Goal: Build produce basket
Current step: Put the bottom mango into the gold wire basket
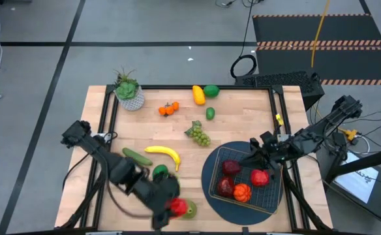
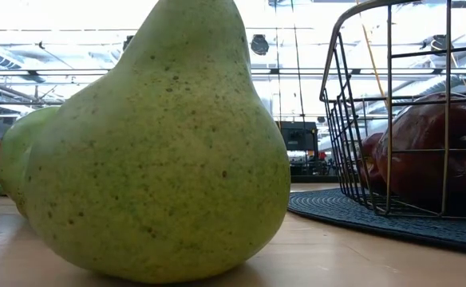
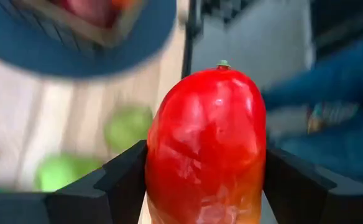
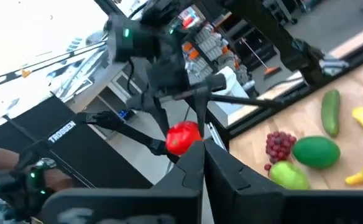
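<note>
Red mango (image 3: 205, 146) sits pinched in our left gripper (image 1: 175, 207); our right gripper (image 4: 203, 163), pressed together, hovers over the basket (image 1: 273, 196), four pieces in, most produce left.

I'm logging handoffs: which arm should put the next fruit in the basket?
Left. Its gripper already holds a red fruit near the table's front edge, close to the basket. The right gripper is shut and empty.

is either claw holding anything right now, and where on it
The left claw grips a glossy red toy fruit, fingers pressed on its two opposite sides, its stem end pointing away. The right claw is shut with nothing in it, over the basket.
</note>
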You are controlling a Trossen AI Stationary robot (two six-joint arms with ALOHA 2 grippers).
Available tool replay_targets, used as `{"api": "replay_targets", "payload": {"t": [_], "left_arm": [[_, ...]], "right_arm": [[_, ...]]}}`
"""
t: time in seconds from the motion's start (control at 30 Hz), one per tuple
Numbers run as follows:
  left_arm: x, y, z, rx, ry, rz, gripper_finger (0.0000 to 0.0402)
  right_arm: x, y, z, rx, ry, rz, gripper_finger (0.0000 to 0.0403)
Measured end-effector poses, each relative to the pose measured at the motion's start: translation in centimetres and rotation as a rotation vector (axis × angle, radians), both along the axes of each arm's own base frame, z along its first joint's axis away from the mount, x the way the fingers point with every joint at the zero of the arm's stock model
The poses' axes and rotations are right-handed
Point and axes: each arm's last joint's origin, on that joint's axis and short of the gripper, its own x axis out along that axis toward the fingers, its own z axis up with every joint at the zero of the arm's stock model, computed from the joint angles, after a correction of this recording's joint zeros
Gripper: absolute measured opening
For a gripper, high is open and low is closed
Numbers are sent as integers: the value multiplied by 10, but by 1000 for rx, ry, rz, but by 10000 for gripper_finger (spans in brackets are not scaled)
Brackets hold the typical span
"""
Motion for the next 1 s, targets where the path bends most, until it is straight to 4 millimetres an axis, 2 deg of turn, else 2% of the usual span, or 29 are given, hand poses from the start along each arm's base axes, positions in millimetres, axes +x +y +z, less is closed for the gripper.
{"api": "replay_targets", "payload": {"t": [0.27, 0.5, 0.77, 1.0], "left_arm": [[37, 64, 62, -121, -329, 266, 278], [63, 102, 92, -232, -661, 451, 270], [90, 124, 92, -127, -887, 610, 282], [121, 119, 72, -136, -981, 617, 269]], "right_arm": [[-6, -4, 5, -139, -67, -4, 33], [-5, -4, 5, -216, -86, -5, 82], [-6, -4, 14, -210, -173, -20, 171], [-10, -10, 28, -181, -280, -133, 297]]}}
